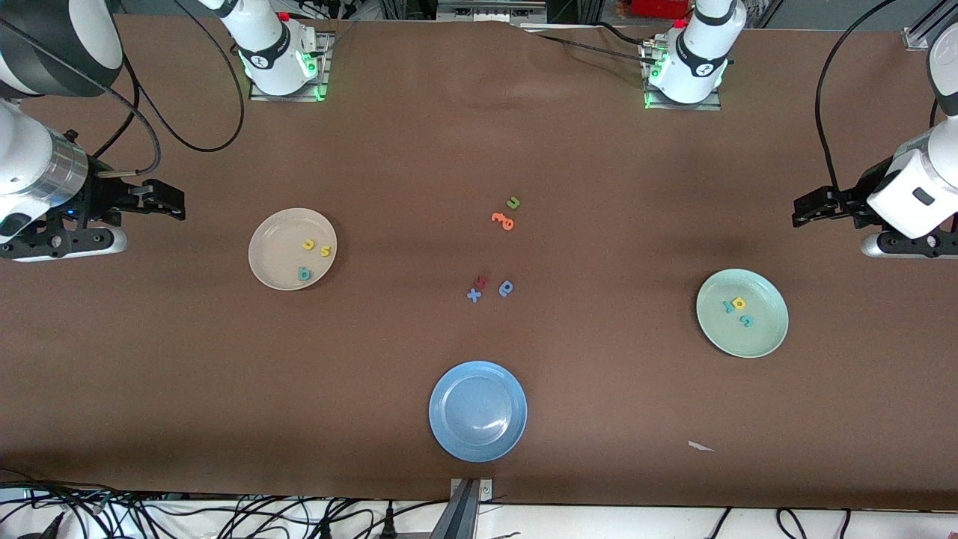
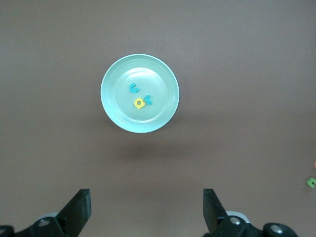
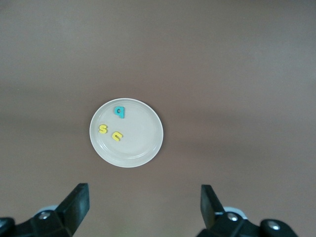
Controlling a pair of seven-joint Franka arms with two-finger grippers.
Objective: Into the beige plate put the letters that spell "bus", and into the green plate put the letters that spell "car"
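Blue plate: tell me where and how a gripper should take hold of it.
Grip the blue plate by its raised rim, coming straight down from above with one jaw inside the rim and one outside. It lies flat and upright on the table, nothing in it, too wide to span. The edge facing the arms looks easiest, though that is a judgement.

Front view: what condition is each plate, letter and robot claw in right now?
beige plate: holds yellow u, yellow s, teal b.
green plate: holds teal c, teal r, yellow a.
blue plate: nothing in it.
leftover letters: loose on table.
left gripper: open, holds nothing, high above green plate.
right gripper: open, holds nothing, high above beige plate.
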